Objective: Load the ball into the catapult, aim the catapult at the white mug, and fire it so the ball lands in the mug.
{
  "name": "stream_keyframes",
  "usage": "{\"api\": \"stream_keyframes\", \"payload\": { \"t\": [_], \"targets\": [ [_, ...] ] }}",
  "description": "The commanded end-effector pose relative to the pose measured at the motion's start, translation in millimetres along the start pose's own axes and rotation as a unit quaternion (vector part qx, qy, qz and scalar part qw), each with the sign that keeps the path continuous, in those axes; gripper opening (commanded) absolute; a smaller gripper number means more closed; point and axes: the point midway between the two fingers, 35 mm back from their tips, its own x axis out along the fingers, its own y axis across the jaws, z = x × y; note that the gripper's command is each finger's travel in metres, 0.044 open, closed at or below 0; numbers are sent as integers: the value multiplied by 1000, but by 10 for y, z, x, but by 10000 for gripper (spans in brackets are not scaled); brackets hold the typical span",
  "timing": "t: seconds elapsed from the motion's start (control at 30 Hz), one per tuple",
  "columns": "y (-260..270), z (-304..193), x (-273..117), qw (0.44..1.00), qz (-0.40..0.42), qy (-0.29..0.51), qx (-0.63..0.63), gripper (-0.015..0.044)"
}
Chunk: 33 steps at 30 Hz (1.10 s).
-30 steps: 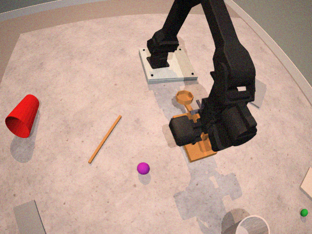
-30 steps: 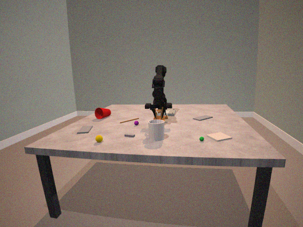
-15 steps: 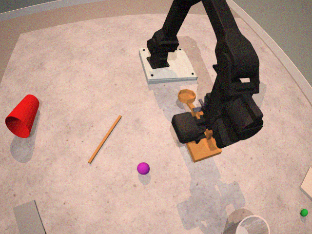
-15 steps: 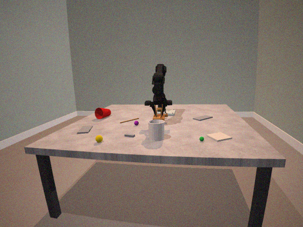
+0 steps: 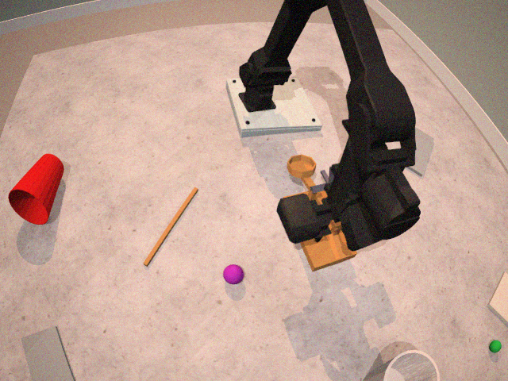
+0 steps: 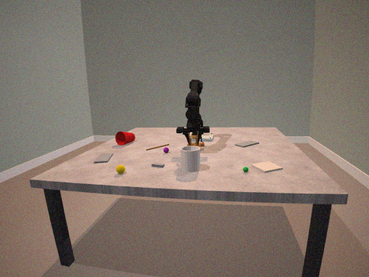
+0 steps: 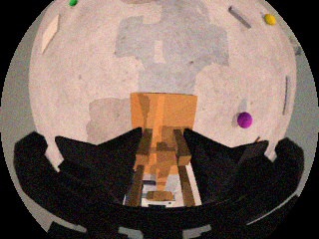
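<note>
Pincer [image 5: 324, 217] [image 6: 194, 141] [image 7: 162, 131]: grasping catapult [image 5: 328, 254] [image 6: 194, 145] [image 7: 164, 111] by its frame | catapult: on surface [image 5: 123, 102] [image 6: 226, 179] [image 7: 70, 75], cup toward 11 o'clock in top view, no ball visible inside | left: loading, aiming, firing

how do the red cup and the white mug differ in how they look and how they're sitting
The red cup lies on its side; the white mug stands upright.
The cup is red, the mug whitish.
The cup narrows clearly toward its base; the mug is nearly straight-sided.
Both are on the table.
</note>
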Motion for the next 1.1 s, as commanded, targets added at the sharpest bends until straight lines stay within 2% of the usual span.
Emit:
{"api": "stream_keyframes", "payload": {
  "t": [0.0,0.37,0.83,0.9,0.93,1.07],
  "targets": [
    [2,-20,77,1000,0,2,2,0],
    [1,-11,105,1000,0,2,0,0],
    [1,-11,105,1000,0,2,0,368],
    [0,4,15,1000,0,2,0,420],
    [-1,19,-98,1000,0,2,0,440],
    [1,22,-684,1000,1,2,0,440]
  ]
}}
